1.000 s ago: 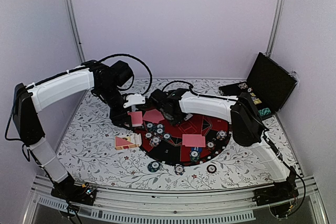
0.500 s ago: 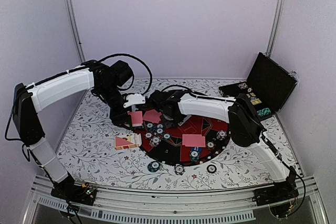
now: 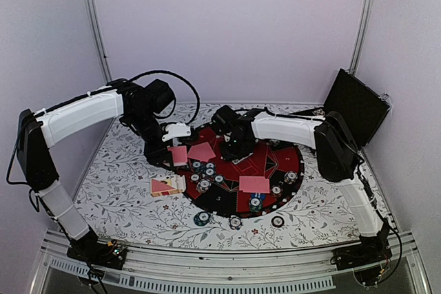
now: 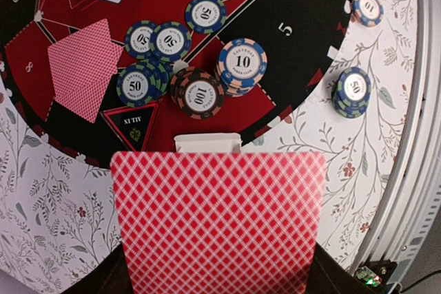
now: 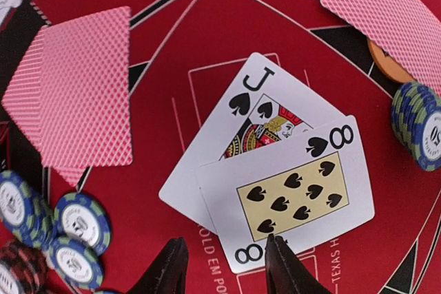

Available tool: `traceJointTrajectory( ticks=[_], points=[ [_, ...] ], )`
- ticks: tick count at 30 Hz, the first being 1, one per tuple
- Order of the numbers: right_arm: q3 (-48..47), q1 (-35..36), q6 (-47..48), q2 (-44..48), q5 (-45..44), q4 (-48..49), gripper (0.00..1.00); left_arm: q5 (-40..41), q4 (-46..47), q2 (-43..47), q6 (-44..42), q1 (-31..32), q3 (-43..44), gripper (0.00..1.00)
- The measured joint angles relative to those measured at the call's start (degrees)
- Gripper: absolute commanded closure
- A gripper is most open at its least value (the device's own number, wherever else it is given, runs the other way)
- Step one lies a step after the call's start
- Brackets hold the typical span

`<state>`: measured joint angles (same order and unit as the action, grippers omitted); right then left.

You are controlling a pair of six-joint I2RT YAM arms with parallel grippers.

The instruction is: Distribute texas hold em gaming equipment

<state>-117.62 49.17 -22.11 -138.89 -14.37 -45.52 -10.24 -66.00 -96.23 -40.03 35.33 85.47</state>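
Though off the mat, a small item: lying on the flowered table, just beside the mat's left rim; too small to read what it is.
Left gripper (image 3: 173, 158): holding a deck of red-backed cards by its sides, held flat above the mat's left part.
Chips (image 4: 241, 67): stacks bunched on the mat (image 3: 286, 160) just beyond the held deck; a few more stacks (image 4: 350, 91) off its rim.
Right gripper (image 5: 224, 244): fingers spread with nothing between them, low over the eight of spades (image 5: 289, 194).
Face-up cards: the eight lies flat, overlapping the jack of spades (image 5: 255, 111), at the mat's middle.
Face-down pair (image 3: 253, 184): on the mat's right half, a chip stack just beside it.
Step in hand: probably dealing; the eight looks laid, and the rest of the deck waits in the left grip.
Next move: likely lift the right fingers straight up clear of the eight, then carry a card from the held deck to a place that lacks one and set it down flat, without knocking the chip stacks.
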Motion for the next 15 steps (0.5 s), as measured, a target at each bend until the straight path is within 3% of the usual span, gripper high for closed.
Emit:
traceJointTrajectory(
  ticks=[5, 11, 15],
  points=[
    [9.6, -3.2, -3.7, 9.7, 11.6, 6.6, 0.24, 0.0, 0.0, 0.0, 0.0, 0.0, 0.2, 1.00],
    [24.0, -5.6, -10.4, 25.4, 27.9, 20.9, 0.18, 0.1, 0.0, 0.0, 0.0, 0.0, 0.8, 1.00],
    [30.7, -5.4, -16.8, 28.7, 39.6, 33.3, 0.18, 0.1, 0.0, 0.0, 0.1, 0.0, 1.2, 1.00]
  ],
)
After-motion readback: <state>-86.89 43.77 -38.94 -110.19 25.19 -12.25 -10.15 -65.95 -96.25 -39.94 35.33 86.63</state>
